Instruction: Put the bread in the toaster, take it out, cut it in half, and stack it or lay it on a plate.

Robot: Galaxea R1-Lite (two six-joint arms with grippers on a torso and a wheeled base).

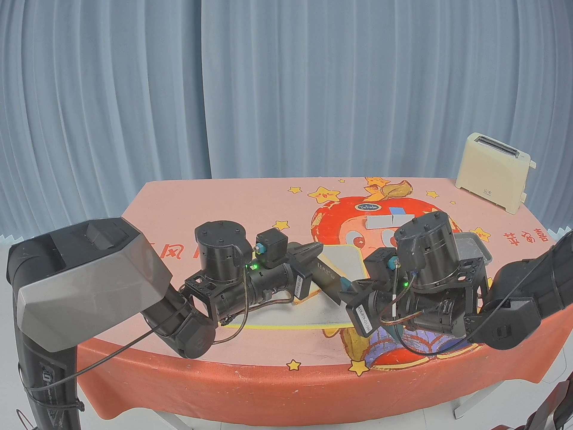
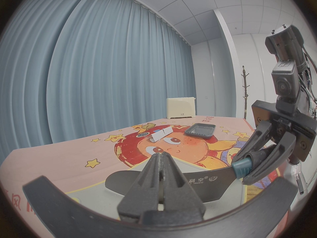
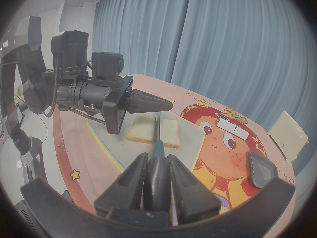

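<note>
The bread lies on the pale cutting board [image 3: 125, 149] as two pieces, one [image 3: 142, 128] on each side [image 3: 170, 133] of the knife blade [image 3: 159, 124], which stands edge-down between them. My right gripper [image 3: 158, 161] is shut on the knife's teal-tipped handle [image 2: 242, 167]. In the head view the right gripper [image 1: 353, 286] holds the dark blade [image 1: 327, 273] across the board [image 1: 334, 312]. My left gripper [image 3: 167, 105] is shut with nothing in it, hovering just above the bread beside the blade; the left gripper [image 1: 315, 251] hides most of the bread [image 1: 306, 297].
A cream toaster [image 1: 494, 171] stands at the table's far right corner. A dark grey tray [image 2: 200, 130] sits right of the board, partly behind the right wrist [image 1: 477, 249]. A small white and blue item [image 1: 389, 221] lies beyond the board. The table's far left is bare cloth.
</note>
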